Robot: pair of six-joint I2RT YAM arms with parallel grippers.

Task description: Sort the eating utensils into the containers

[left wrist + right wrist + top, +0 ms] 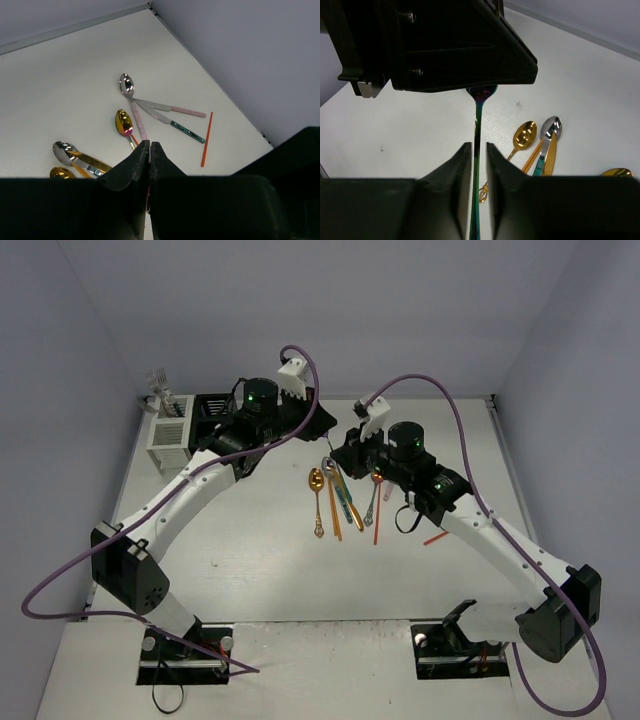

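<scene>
Left gripper [149,146]: fingers pressed together, pinching one end of a slim iridescent rainbow metal utensil [477,125] | Right gripper [479,150]: fingers slightly parted around its handle, gap visible | Utensil: held off the white table [250,560], above loose gold and silver cutlery [340,502] | White slotted caddy [168,440]: far-left corner, well apart.

The left arm [190,490] and right arm [490,530] stretch forward and inward, wrists close together. The left gripper [149,145] is pinched tight on an iridescent spoon [478,125] (its top end); the right gripper [479,146] has fingers narrowly parted around the handle
</scene>
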